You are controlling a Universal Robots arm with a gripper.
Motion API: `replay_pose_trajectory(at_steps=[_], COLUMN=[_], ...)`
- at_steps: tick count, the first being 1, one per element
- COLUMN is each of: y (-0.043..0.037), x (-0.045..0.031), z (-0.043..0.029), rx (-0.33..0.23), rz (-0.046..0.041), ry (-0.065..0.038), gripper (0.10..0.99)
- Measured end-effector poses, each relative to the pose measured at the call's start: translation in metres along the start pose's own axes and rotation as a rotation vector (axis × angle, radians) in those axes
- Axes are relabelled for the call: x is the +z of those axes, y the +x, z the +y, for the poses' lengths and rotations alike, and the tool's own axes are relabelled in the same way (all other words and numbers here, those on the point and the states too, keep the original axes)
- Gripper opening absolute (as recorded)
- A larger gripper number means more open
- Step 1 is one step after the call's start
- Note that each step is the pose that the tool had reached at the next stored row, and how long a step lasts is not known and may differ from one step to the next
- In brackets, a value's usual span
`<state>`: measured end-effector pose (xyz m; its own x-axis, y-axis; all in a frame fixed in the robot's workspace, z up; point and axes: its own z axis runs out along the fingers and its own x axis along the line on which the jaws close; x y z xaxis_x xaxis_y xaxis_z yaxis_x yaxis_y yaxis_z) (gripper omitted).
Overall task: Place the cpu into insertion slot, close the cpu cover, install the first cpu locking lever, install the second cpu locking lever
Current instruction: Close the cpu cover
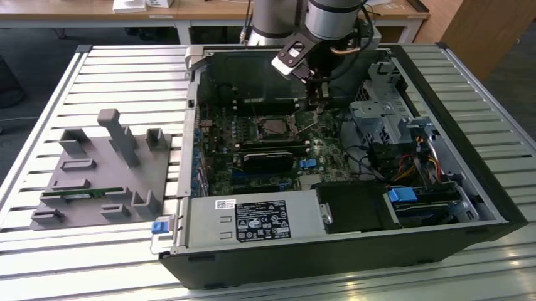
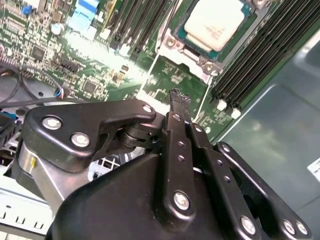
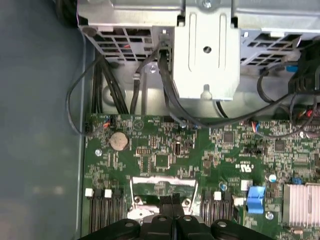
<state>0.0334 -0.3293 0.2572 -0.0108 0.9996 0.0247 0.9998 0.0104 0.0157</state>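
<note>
**Q:** What did the surface and the room look like?

**A:** A worktop (image 1: 125,69) of pale metal slats carried everything. A black computer case (image 1: 335,266) lay open on it. A grey plastic rack (image 1: 100,169) of pegs and slots sat at the exterior view's left, apart from the case. Behind the worktop stood light wooden desks (image 1: 209,9) over a dark floor.

**Q:** Where was the arm?

**A:** The arm (image 1: 335,19) reached down into the far end of the case, above the green circuit board (image 3: 160,145).

**Q:** And the jaws?

**A:** In both wrist views the jaws were pressed together, pinching nothing, with their tips low over the board.

**Q:** Where was the chip?

**A:** The chip (image 2: 215,22) sat inside the socket (image 2: 192,54), its pale metal top facing up. The cover (image 3: 162,178), a thin silver frame, lay folded back beside the socket, and green board showed through its window. The jaws were nearest this cover, but I could not tell whether they touched it.

**Q:** Anything else in the case?

**A:** A labelled grey power box (image 1: 251,219) at the near end, and a silver drive cage (image 3: 207,50) with black cables.
</note>
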Motion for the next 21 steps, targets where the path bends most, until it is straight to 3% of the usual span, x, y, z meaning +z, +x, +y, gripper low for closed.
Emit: replay_pose_trajectory(at_steps=[7, 15, 21], y=[0.0063, 0.0073, 0.0085], x=[0.0014, 0.0034, 0.0042], z=[0.0073, 0.0197, 0.0248], rx=[0.0, 0.0, 0.0], rz=[-0.0015, -0.0022, -0.0023], ry=[0.002, 0.003, 0.003], gripper=[0.106, 0.106, 0.106])
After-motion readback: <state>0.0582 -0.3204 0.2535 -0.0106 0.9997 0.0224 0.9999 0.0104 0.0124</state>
